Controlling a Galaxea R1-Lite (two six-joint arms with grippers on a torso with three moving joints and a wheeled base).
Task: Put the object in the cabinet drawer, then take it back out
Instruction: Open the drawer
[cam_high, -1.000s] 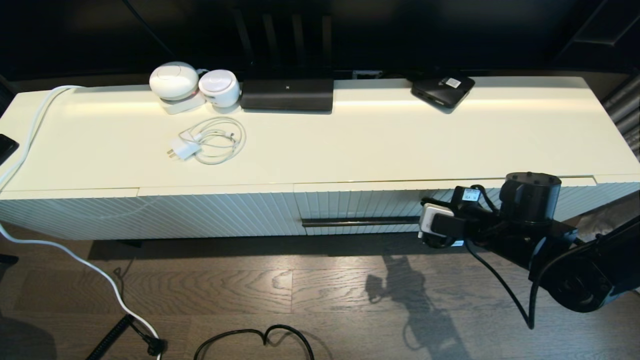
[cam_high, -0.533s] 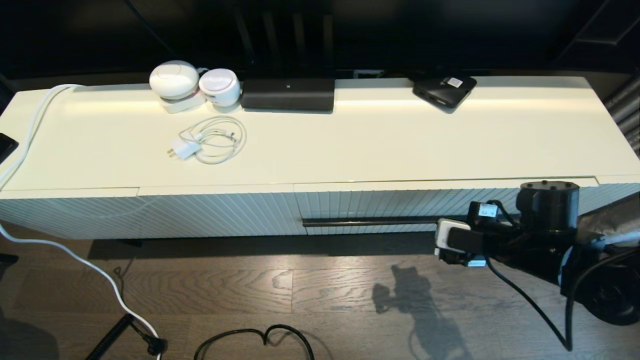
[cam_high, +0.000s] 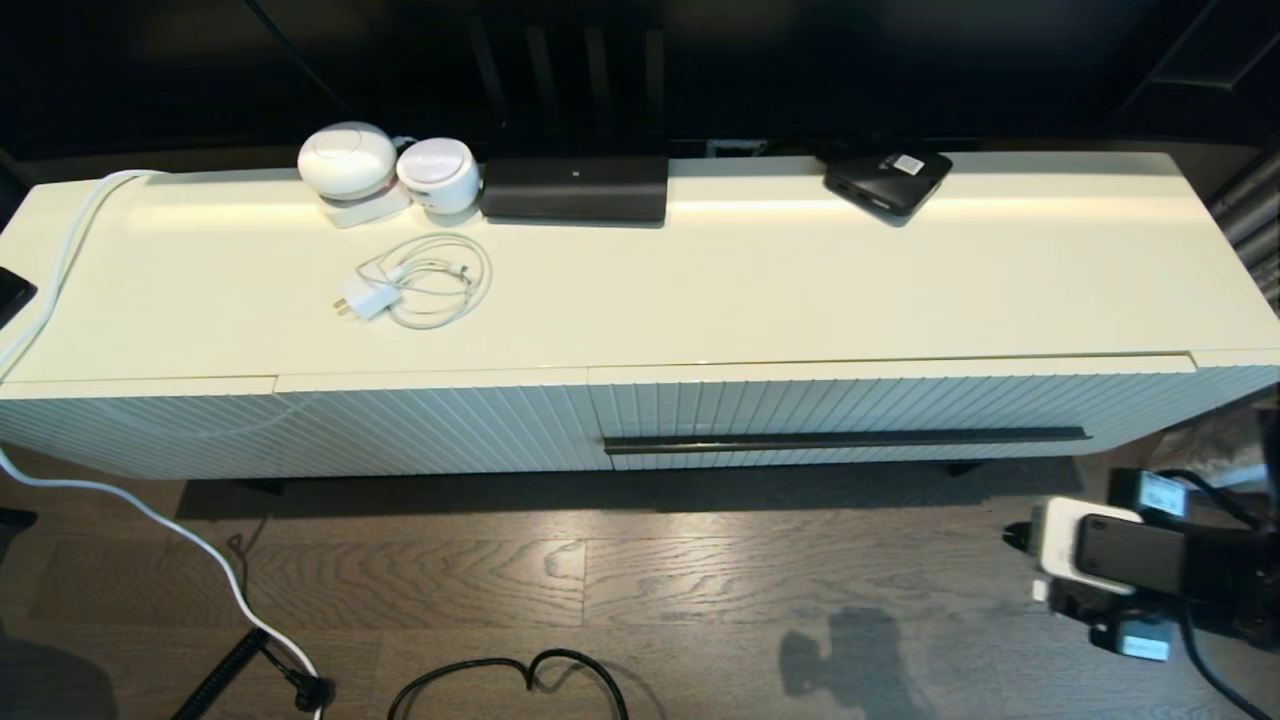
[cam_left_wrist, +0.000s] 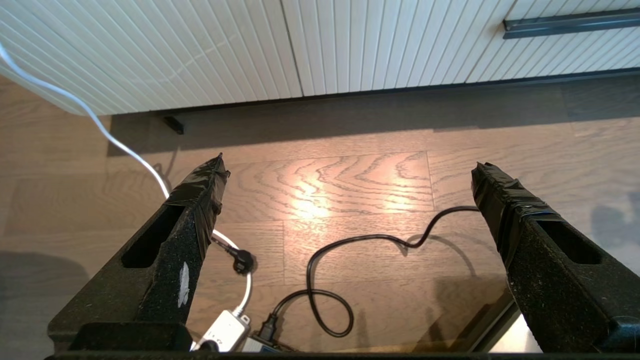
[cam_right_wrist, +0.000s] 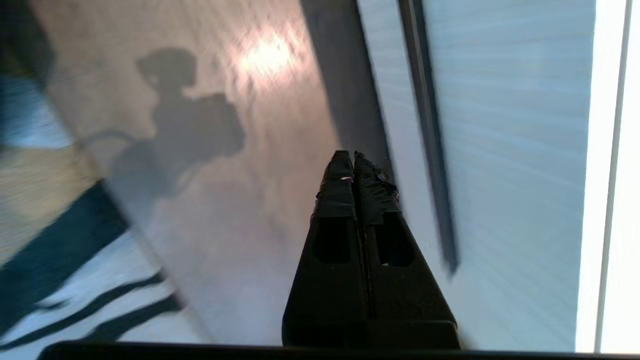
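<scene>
The cabinet drawer (cam_high: 850, 400) is closed, its ribbed cream front flush with the cabinet and its dark bar handle (cam_high: 845, 438) bare. The black umbrella is not in view anywhere. My right arm (cam_high: 1120, 555) hangs over the floor at the lower right, off the handle's right end. In the right wrist view the right gripper (cam_right_wrist: 350, 155) is shut with nothing between its fingers, and the handle (cam_right_wrist: 425, 125) lies beside it. My left gripper (cam_left_wrist: 350, 165) stands open over the wooden floor in front of the cabinet, holding nothing; it does not show in the head view.
On the cabinet top sit a long black device (cam_high: 574, 188), a flat black box with a white label (cam_high: 886, 180), two white round gadgets (cam_high: 348, 160) and a white charger with coiled cable (cam_high: 420, 280). A white cable (cam_high: 150, 520) and a black cord (cam_high: 510, 675) lie on the floor.
My right arm has drawn back from the drawer handle, moving up and to the right. The drawer has stayed closed.
</scene>
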